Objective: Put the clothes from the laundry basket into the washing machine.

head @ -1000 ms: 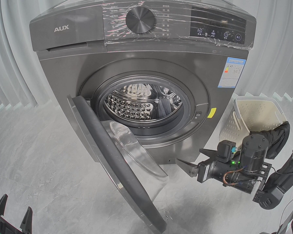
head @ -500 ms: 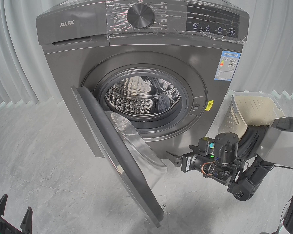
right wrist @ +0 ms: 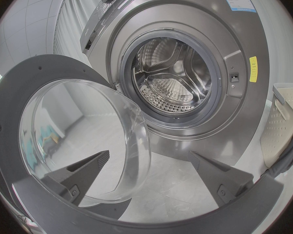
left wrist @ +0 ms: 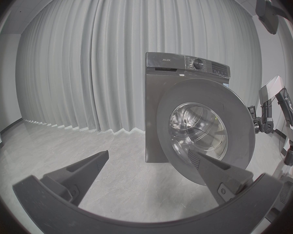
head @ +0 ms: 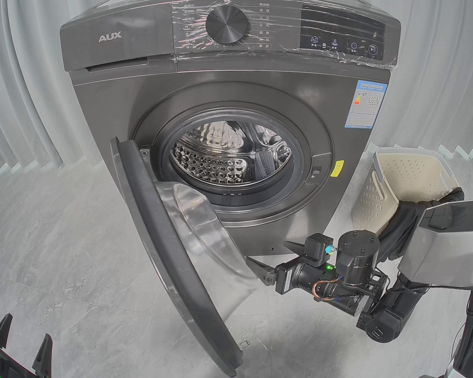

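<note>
A grey washing machine [head: 220, 95] stands ahead with its round door [head: 168, 258] swung open to the left; the steel drum [head: 228, 156] shows no clothes. To its right, a cream laundry basket [head: 404, 177] leans with a dark garment [head: 404, 221] draped over its front rim. My right gripper [head: 274, 258] is low in front of the machine, open and holding nothing, with one fingertip at the door's glass bowl [right wrist: 88, 137]. The basket [right wrist: 283, 124] and garment [right wrist: 289, 156] sit beside it. My left gripper [head: 26, 329] stays open and low at the far left, facing the machine [left wrist: 185, 108].
Pale curtains [head: 16, 80] hang behind the machine. Grey tiled floor [head: 63, 237] spreads to the left and front of the open door. The door juts out into the space before the drum.
The head view shifted between the earliest frame and now. My right gripper moved left and lower, from near the basket to the door's glass. The door's lower edge swung slightly left.
</note>
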